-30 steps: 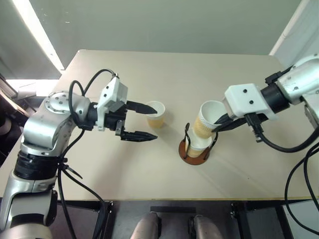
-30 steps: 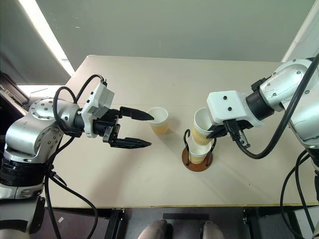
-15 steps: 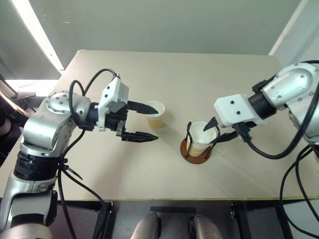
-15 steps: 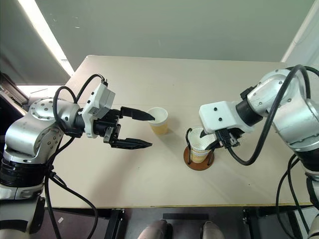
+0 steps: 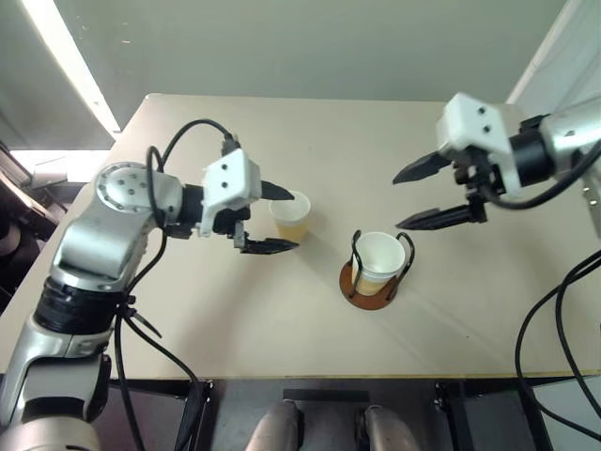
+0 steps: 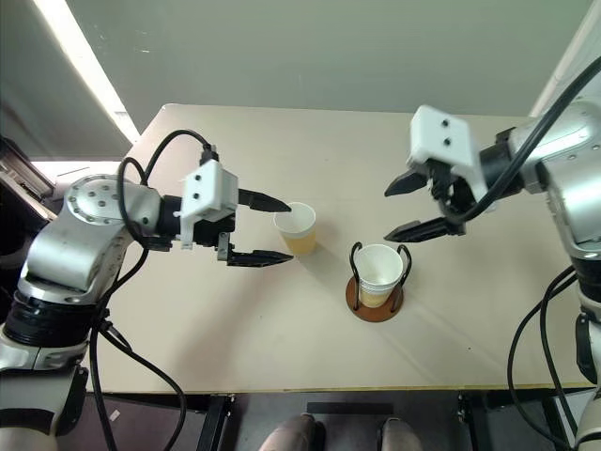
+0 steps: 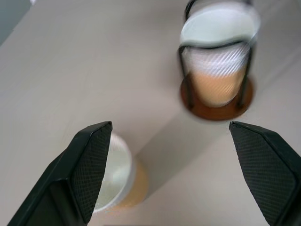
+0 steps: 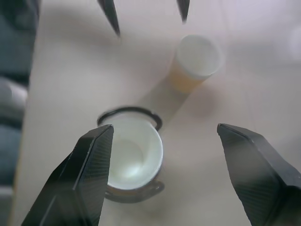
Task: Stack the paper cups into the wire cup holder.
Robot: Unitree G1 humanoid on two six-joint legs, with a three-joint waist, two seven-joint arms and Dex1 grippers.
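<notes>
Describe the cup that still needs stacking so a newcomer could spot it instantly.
On the beige table, find the round reddish-brown wire cup holder near the front middle. The loose paper cup stands upright on the bare tabletop to its left, below and just beyond the open black fingertips of the left gripper. Unlike the cups already nested in the holder, no wire loops surround it.

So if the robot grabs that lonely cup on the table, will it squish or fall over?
The loose paper cup looks thin-walled and empty, so it probably dents if squeezed hard. It's tall with a narrow bottom, so a sideways nudge could likely tip it.
</notes>
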